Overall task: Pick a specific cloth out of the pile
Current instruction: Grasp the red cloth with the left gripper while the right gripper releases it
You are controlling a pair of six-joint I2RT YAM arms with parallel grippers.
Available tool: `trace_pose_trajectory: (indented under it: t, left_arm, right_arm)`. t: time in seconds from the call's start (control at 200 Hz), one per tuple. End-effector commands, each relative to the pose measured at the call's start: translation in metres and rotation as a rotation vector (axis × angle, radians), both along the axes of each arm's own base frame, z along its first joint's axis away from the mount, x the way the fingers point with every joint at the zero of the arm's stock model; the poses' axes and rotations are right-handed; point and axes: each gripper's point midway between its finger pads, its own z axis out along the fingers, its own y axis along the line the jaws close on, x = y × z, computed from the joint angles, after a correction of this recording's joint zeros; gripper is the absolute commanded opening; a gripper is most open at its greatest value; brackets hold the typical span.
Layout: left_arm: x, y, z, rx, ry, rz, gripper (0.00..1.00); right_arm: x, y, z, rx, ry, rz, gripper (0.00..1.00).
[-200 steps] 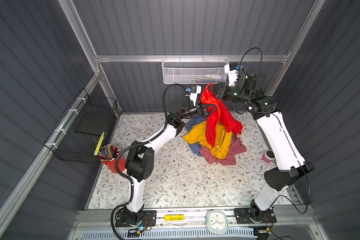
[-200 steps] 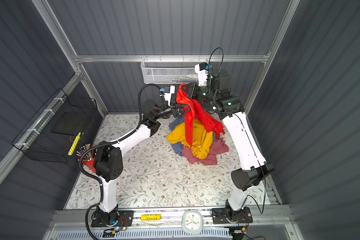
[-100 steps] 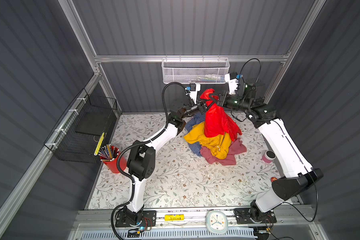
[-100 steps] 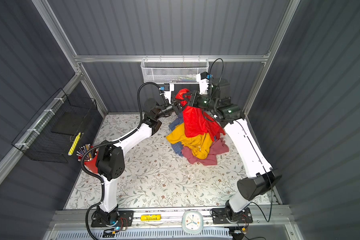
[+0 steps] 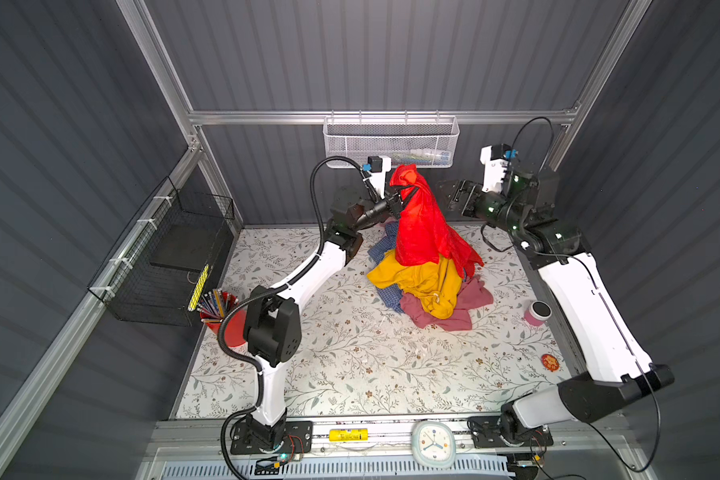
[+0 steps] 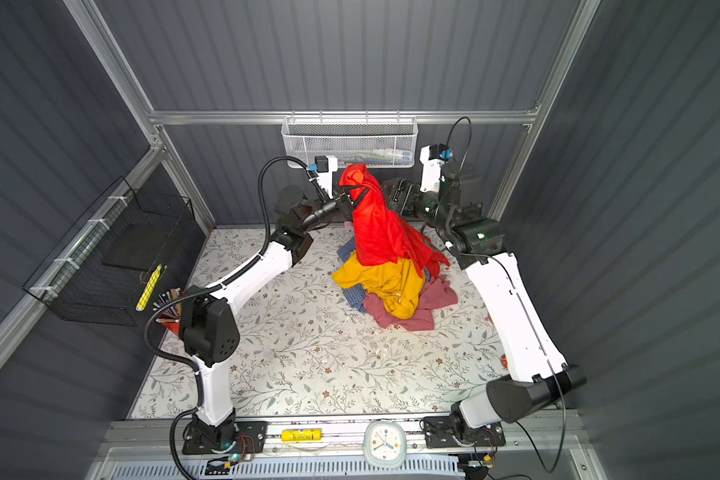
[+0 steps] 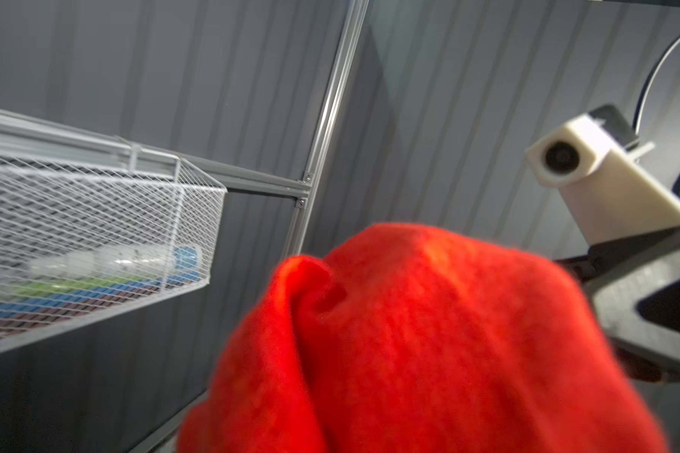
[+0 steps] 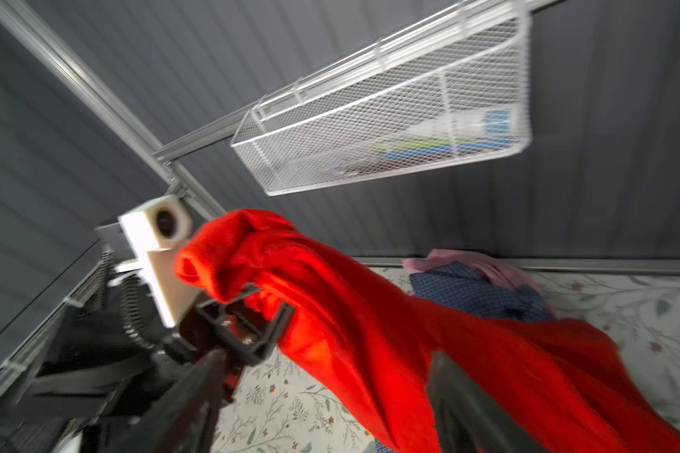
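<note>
The red cloth (image 5: 420,224) (image 6: 375,224) hangs high near the back wall, its lower folds draped over the pile (image 5: 425,286) (image 6: 387,286) of mustard-yellow, blue checked and pink garments. My left gripper (image 5: 402,197) (image 6: 352,195) is shut on the cloth's upper part; the right wrist view shows its black jaws (image 8: 252,310) pinching the red fabric (image 8: 370,313). In the left wrist view the cloth (image 7: 428,333) hides those jaws. My right gripper (image 5: 454,197) (image 6: 395,193) (image 8: 326,355) stands open just right of the cloth and holds nothing.
A white mesh basket (image 5: 391,141) hangs on the back wall just above the cloth. On the left wall is a black wire basket (image 5: 175,257), with a red cup of pencils (image 5: 225,316) below it. A pink jar (image 5: 537,311) stands at the right edge.
The right gripper held the cloth aloft a second ago; the left gripper shut on it, then the right opened and drew back to the right. The cloth now hangs from the left gripper.
</note>
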Motion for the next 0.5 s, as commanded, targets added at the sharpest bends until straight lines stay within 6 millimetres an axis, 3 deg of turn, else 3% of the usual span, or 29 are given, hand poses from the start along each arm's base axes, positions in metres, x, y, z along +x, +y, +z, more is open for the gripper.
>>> trace_pose_trajectory:
  t: [0.0, 0.145, 0.345, 0.43, 0.495]
  left_arm:
    - [-0.026, 0.035, 0.067, -0.026, -0.16, 0.13, 0.0]
    - [-0.021, 0.043, 0.074, 0.031, -0.158, 0.187, 0.0]
    - [-0.008, 0.062, 0.079, 0.085, -0.145, 0.287, 0.0]
    - [0.003, 0.082, 0.084, 0.099, -0.138, 0.379, 0.0]
    - [0.008, 0.097, 0.088, 0.111, -0.14, 0.418, 0.0]
  right_arm:
    - [0.003, -0.033, -0.014, -0.077, -0.005, -0.154, 0.91]
    - [0.0, -0.05, -0.039, -0.131, 0.014, -0.213, 0.99]
    - [-0.004, -0.073, -0.084, -0.135, 0.062, -0.262, 0.99]
    - [-0.007, -0.083, -0.107, -0.142, 0.108, -0.287, 0.99]
    - [-0.008, -0.088, -0.114, -0.129, 0.102, -0.301, 0.99]
